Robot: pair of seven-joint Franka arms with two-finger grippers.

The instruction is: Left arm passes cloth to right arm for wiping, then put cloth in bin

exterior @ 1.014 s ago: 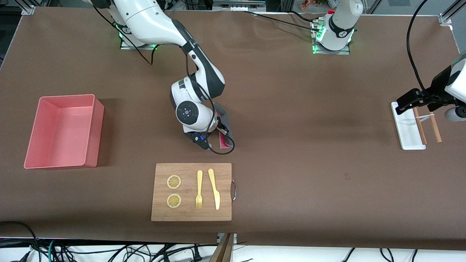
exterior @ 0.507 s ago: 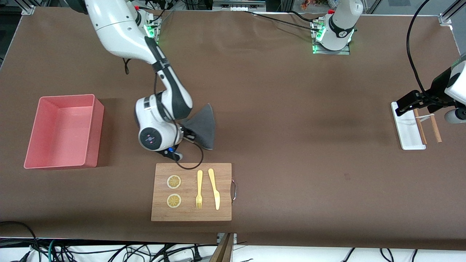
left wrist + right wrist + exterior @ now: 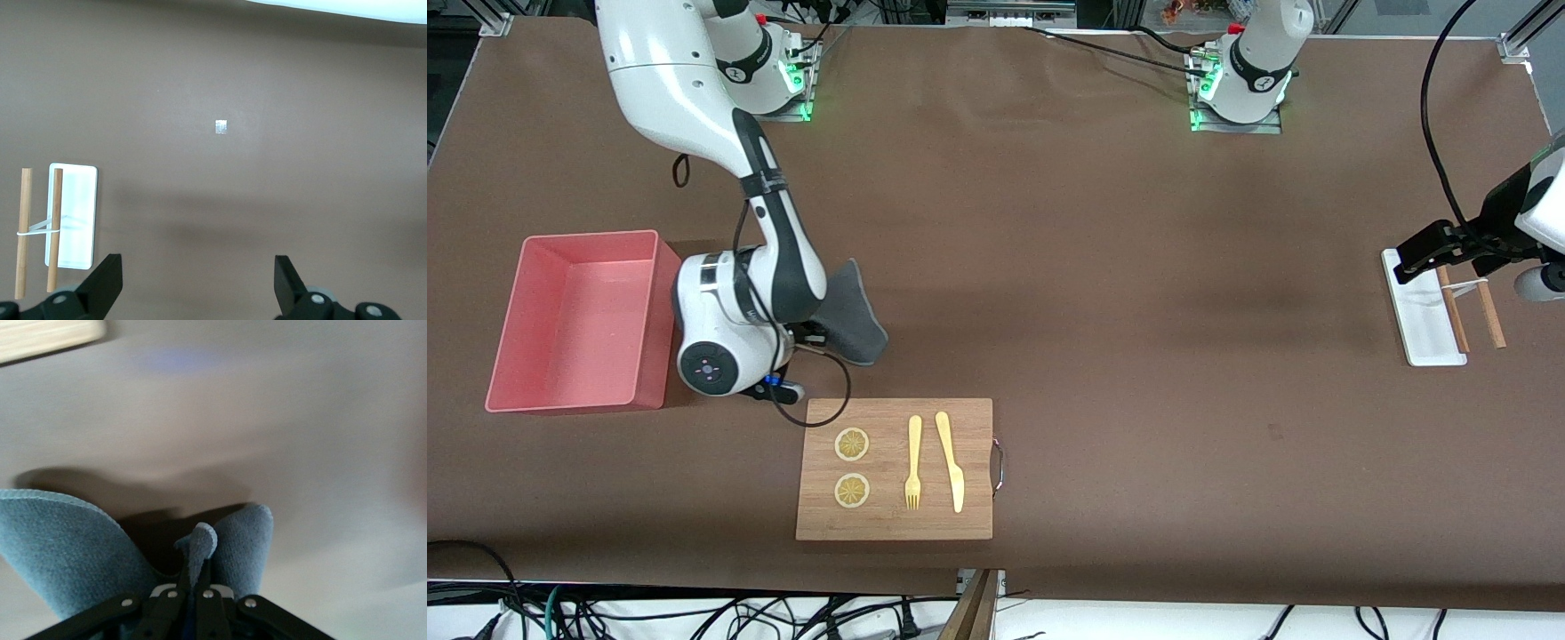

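My right gripper [image 3: 811,331] is shut on the dark grey cloth [image 3: 852,313], which hangs from it over the table between the pink bin [image 3: 583,320] and the wooden board [image 3: 895,468]. In the right wrist view the cloth [image 3: 80,553] folds up between the closed fingers [image 3: 197,577]. The bin sits open-topped and holds nothing at the right arm's end of the table. My left gripper [image 3: 198,283] is open and holds nothing, raised over the left arm's end of the table near the white tray [image 3: 1423,311]; it waits there.
The wooden board carries two lemon slices [image 3: 852,444], a yellow fork [image 3: 913,462] and a yellow knife [image 3: 951,460], with a metal handle at its side. The narrow white tray [image 3: 72,215] has two wooden sticks [image 3: 39,230] beside it. A small white mark [image 3: 221,126] lies on the table.
My right arm has swung with the cloth from the table's middle toward the pink bin, and the cloth now trails from the gripper. The left arm has barely moved.
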